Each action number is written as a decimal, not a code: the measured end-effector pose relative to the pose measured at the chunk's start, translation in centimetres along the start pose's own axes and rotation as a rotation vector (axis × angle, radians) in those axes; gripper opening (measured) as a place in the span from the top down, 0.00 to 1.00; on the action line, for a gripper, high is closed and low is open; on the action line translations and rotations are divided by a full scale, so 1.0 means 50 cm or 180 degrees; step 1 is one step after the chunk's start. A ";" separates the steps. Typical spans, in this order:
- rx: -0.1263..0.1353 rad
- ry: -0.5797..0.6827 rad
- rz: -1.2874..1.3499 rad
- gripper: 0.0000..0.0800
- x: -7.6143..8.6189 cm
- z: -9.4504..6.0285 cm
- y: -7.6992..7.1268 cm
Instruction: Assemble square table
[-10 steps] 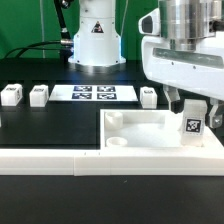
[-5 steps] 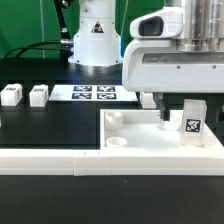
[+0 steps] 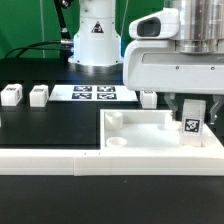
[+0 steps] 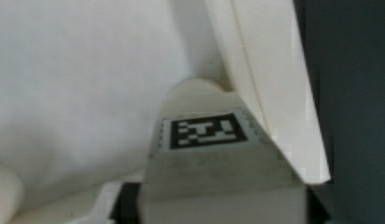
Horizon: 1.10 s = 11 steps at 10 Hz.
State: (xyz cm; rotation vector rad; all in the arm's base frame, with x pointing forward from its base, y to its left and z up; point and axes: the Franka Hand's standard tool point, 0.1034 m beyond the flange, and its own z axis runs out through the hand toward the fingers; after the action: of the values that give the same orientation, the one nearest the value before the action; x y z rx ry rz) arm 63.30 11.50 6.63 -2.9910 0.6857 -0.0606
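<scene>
The square table's top, a white slab point(image 3: 140, 135) with round corner sockets, lies at the exterior view's right. A white tagged leg point(image 3: 192, 125) stands upright at its near right corner. My gripper point(image 3: 190, 122) reaches down over it, and the jaws are closing on the leg from both sides. In the wrist view the leg point(image 4: 210, 150) stands in the gap between the dark fingers point(image 4: 125, 200), with the slab point(image 4: 82, 80) behind it. Two loose legs point(image 3: 11, 95) point(image 3: 38, 94) sit at the far left. A third leg point(image 3: 148, 97) sits just behind the slab.
The marker board point(image 3: 92, 94) lies flat at the back centre, in front of the robot base point(image 3: 95, 35). A long white L-shaped rail point(image 3: 50, 155) runs along the front edge and up beside the slab. Black table surface point(image 3: 50, 125) lies between them.
The hand turned and stayed over the leg. Since half a second ago the jaws have closed in from wide open toward the leg.
</scene>
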 end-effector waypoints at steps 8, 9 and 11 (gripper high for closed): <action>-0.0012 -0.0037 0.3179 0.64 -0.004 0.000 0.009; -0.0012 -0.0040 0.3352 0.64 -0.004 0.000 0.009; -0.0011 -0.0048 0.3683 0.64 -0.004 0.000 0.009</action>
State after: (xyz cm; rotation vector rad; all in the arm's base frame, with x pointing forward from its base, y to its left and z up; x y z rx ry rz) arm 62.91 11.17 6.60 -2.1234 2.2022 0.0325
